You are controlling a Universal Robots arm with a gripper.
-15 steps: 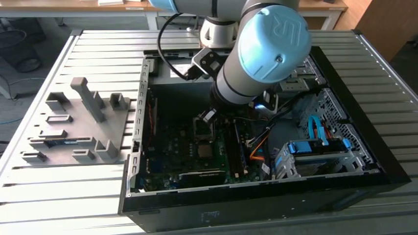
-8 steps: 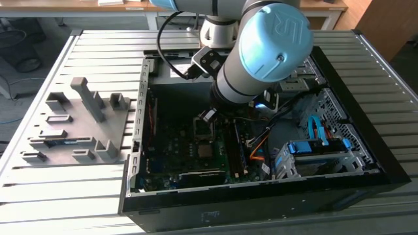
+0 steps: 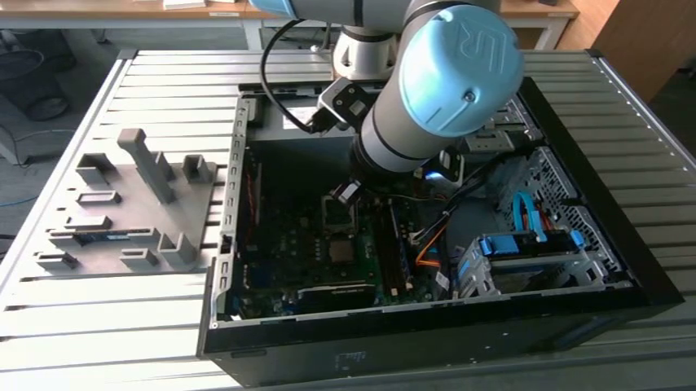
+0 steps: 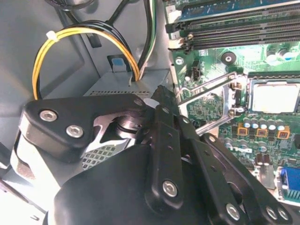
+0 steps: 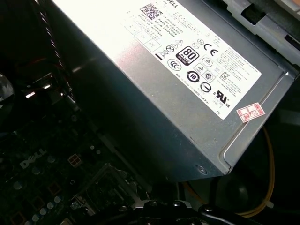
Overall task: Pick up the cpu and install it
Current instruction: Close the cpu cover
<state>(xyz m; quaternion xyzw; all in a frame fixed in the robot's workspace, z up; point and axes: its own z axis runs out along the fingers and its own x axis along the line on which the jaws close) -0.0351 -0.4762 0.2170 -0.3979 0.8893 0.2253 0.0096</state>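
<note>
Nearest in the second wrist view is the gripper [image 4: 164, 122]; it is clenched, with nothing in it. It hangs inside the computer case [image 3: 435, 346], close beside the grey power supply [image 5: 187, 93] and the yellow cables [image 4: 79, 35], so there is little room on that side. Beyond it the socket frame [image 4: 206, 98] stands open. The cpu [image 4: 275, 98] lies flat in the socket, apart from the gripper.

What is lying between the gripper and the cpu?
In the second wrist view, an open metal socket frame lies between the gripper and the cpu.
</note>
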